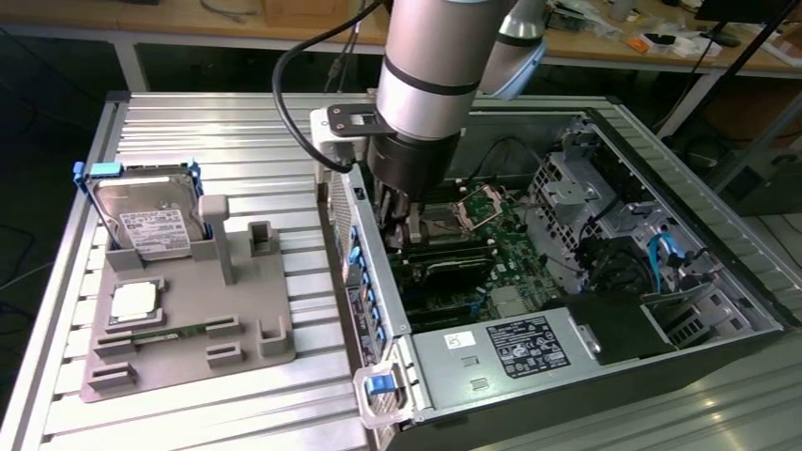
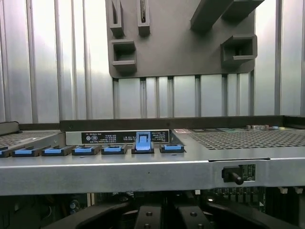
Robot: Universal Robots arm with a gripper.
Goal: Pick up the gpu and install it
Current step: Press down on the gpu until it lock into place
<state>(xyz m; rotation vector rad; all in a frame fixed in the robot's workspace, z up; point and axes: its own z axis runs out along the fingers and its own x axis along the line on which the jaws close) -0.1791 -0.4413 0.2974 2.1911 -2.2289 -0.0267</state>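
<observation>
**A robotics lab set up for computer assembly**

It was plainly a lab or workshop. An industrial robot arm [image 1: 433, 66] hung over a table [image 1: 225, 122] of ribbed aluminium profiles. On it lay an opened desktop computer case [image 1: 589, 272], motherboard bare, beside a grey moulded fixture [image 1: 188, 319] holding a hard drive [image 1: 148, 221] and a small chip [image 1: 134, 303]. Behind stood wooden workbenches [image 1: 652, 42] cluttered with cables and odd parts.

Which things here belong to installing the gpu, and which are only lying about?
Belong to the job:
- gripper, down inside the open computer case
- dark card under it, probably the gpu
- motherboard

Lying about:
- hard drive in its blue-edged frame
- square silver chip
- grey holder tray under both
</observation>
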